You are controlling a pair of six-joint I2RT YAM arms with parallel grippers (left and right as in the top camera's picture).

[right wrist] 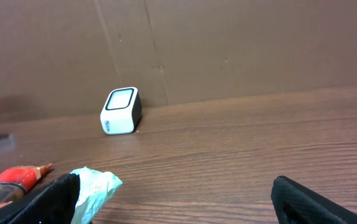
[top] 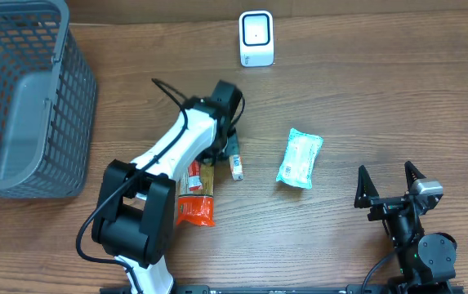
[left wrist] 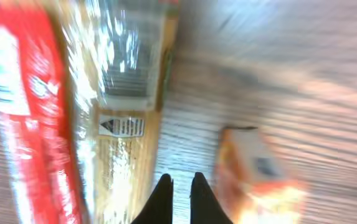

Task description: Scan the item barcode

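Three items lie on the wooden table (top: 397,90): a long red-and-clear packet (top: 194,204), a small orange-and-white box (top: 237,167) just beside it, and a teal pouch (top: 300,159) further right; the white barcode scanner (top: 256,38) stands well apart at the far edge; the left gripper (left wrist: 181,182) hangs over bare wood between packet and box, fingers together on nothing; the right gripper (top: 390,186) has its jaws spread wide, empty; a grey mesh basket (top: 74,122) sits far left.
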